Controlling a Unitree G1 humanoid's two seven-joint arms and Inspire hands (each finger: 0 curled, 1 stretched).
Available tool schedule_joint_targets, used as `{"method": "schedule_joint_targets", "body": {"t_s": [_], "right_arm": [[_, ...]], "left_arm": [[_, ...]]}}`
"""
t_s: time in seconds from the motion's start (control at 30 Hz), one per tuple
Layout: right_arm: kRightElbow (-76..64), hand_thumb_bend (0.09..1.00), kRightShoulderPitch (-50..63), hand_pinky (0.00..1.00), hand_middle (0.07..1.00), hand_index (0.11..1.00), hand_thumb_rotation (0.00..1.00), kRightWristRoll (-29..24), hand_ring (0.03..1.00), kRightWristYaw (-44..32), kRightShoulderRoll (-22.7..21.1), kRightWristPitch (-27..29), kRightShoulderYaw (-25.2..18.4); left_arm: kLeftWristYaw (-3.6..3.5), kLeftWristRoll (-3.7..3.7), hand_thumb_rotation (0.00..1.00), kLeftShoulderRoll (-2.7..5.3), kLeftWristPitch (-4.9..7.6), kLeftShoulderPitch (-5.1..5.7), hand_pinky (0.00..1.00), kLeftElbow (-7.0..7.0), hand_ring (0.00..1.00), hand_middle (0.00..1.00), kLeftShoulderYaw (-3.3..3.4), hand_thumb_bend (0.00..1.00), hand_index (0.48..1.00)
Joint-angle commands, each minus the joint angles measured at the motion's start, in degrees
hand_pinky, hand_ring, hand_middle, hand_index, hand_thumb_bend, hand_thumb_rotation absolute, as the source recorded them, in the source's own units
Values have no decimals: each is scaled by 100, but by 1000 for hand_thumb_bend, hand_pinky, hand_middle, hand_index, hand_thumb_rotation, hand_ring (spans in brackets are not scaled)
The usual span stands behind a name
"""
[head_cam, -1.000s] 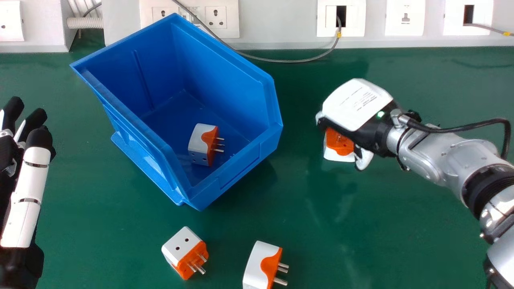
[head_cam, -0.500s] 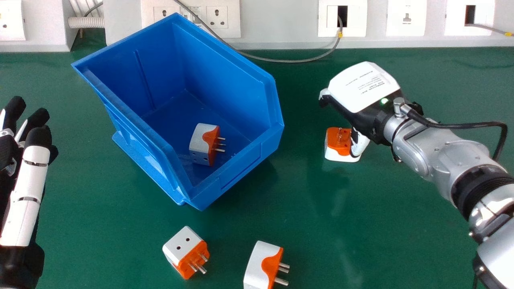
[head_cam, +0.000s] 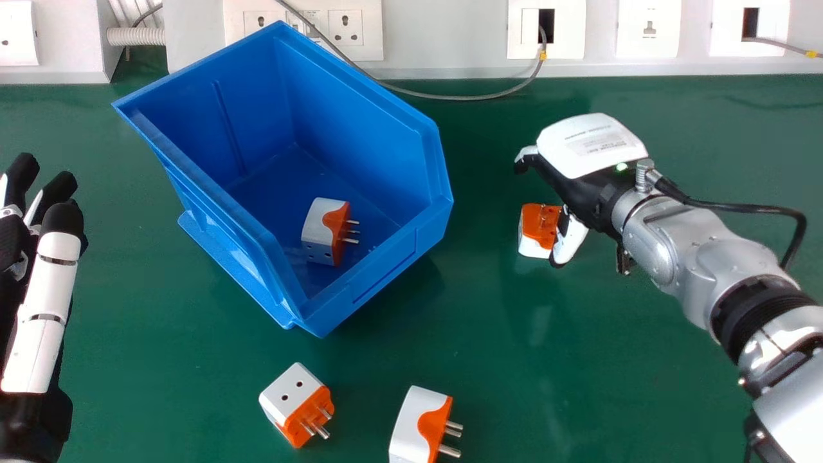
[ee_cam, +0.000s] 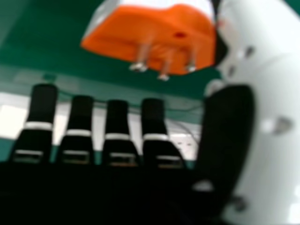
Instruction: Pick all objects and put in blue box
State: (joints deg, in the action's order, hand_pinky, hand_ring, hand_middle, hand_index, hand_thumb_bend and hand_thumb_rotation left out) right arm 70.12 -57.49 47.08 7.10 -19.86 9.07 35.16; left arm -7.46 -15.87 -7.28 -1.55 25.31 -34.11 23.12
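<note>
Right hand (head_cam: 580, 184) shifted beside 1 adapter (head_cam: 535, 225), prongs (ee_cam: 139, 66) pointing up.

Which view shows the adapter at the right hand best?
The right hand view: three pins on the adapter show up close. The head view shows it on the green table, partly hidden by the right hand.

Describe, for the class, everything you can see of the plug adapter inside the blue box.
The adapter has a white body and a wavy-edged orange end, both plastic-looking, three metal prongs, and small dark holes low on the white part. It lies on the floor of the blue box, prongs pointing to the view's right. It looks intact, and only the box touches it.
</note>
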Motion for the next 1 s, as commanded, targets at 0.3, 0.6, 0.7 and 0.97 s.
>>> {"method": "schedule_joint_targets", "body": {"t_s": [0.3,0.6,0.7,0.97], "right_arm": [[-139,715,19,687,845,798,24,-266,823,-160,59,-248,-196],[-58,704,-43,681,835,791,9,-191,814,-190,60,-237,-108],[-28,703,-34,677,831,788,9,-202,810,-201,71,-219,-110],[14,700,-1,658,806,771,4,-220,784,-286,135,-231,-109]], "left_arm": [[56,31,761,-14,79,30,968,-53,971,950,85,443,978],[46,42,759,-46,95,24,963,-56,968,948,145,468,975],[35,45,760,-42,125,16,962,-33,968,948,157,477,975],[33,26,767,-36,160,-29,964,8,973,952,179,505,979]]}}
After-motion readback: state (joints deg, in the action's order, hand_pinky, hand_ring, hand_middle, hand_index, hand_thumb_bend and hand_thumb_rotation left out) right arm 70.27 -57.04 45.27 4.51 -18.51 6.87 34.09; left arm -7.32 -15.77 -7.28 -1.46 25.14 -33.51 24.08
